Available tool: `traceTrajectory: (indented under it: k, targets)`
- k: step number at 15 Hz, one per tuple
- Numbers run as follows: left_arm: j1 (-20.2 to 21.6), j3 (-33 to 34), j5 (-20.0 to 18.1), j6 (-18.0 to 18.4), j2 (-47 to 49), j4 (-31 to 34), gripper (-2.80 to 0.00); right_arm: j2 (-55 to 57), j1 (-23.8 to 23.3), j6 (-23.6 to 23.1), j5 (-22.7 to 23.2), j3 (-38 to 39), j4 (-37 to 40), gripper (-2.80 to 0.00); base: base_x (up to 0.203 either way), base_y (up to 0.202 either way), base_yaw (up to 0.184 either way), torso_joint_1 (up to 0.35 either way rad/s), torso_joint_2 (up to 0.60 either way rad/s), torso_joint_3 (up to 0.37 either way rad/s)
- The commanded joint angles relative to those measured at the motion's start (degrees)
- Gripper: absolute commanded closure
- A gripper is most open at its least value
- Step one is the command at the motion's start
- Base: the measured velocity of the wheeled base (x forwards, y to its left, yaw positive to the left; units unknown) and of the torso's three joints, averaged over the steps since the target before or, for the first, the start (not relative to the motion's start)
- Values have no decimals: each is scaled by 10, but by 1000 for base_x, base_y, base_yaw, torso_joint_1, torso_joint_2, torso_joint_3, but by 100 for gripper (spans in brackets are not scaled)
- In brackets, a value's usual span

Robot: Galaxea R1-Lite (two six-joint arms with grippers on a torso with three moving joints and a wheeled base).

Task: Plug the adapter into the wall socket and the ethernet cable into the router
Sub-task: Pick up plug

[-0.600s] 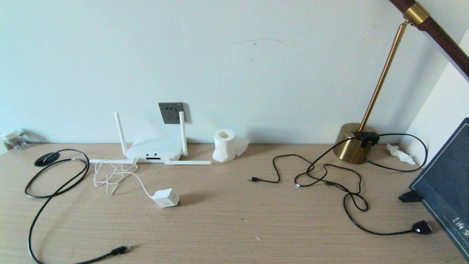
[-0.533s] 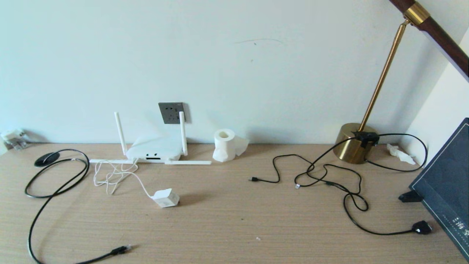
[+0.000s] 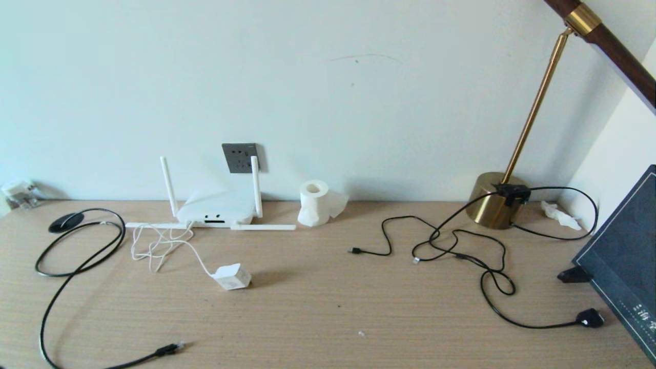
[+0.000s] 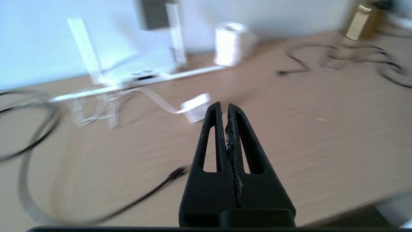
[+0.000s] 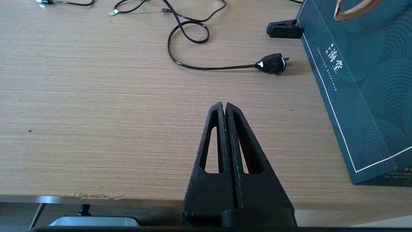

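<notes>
Pale wall (image 3: pixel 359 92) rises behind a wood-grain counter (image 3: pixel 328 307) strewn with cables. At the right edge stand a dark teal box (image 3: pixel 625 256) and a brass lamp (image 3: pixel 494 205) trailing black cords. The router (image 3: pixel 215 209) sits against the wall, two antennas upright and two flat, directly below the wall socket (image 3: pixel 240 157), with a tissue roll (image 3: pixel 313 202) just to its right. The ethernet cable (image 3: pixel 77 256) loops along the left side, its plug lying near the front edge. The adapter (image 3: pixel 232 277) rests unplugged in front of the router, its cord coiled beside it. The left gripper (image 4: pixel 225 108), closed and empty, hangs above the counter facing the adapter; the right gripper (image 5: pixel 223 106), likewise closed and empty, hangs over the front edge.
</notes>
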Motion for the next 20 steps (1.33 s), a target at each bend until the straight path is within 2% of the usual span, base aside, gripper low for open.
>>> traceTrajectory:
  k: [1,3,5,6,7,9,10,11,12,15,16,18,20]
  targets:
    - [-32,-72,-18,7,204,-1,0,0,0,0,0,0,1,0,0,0,0,0,0,0]
    - [-40,-145,-63,37,333,1,0,0,0,0,0,0,1,0,0,0,0,0,0,0]
    - [-16,-239,-114,102,467,8,0,0,0,0,0,0,1,0,0,0,0,0,0,0]
    - [8,-283,-136,159,534,14,0,0,0,0,0,0,1,0,0,0,0,0,0,0]
    - [36,-324,-153,238,600,18,0,0,0,0,0,0,1,0,0,0,0,0,0,0]
    - [95,-392,-181,441,703,29,0,0,0,0,0,0,1,0,0,0,0,0,0,0]
    - [114,-413,-203,507,732,41,0,0,0,0,0,0,1,0,0,0,0,0,0,0]
    - [120,-426,-239,555,745,65,0,0,0,0,0,0,1,0,0,0,0,0,0,0]
    - [116,-435,-253,584,747,100,0,0,0,0,0,0,1,0,0,0,0,0,0,0]
    - [88,-470,-265,626,739,252,0,0,0,0,0,0,1,0,0,0,0,0,0,0]
    - [84,-487,-266,655,744,276,-280,0,0,0,0,0,1,0,0,0,0,0,0,0]
    - [77,-508,-265,688,768,298,-280,0,0,0,0,0,1,0,0,0,0,0,0,0]
    - [67,-509,-262,694,785,297,-280,0,0,0,0,0,1,0,0,0,0,0,0,0]
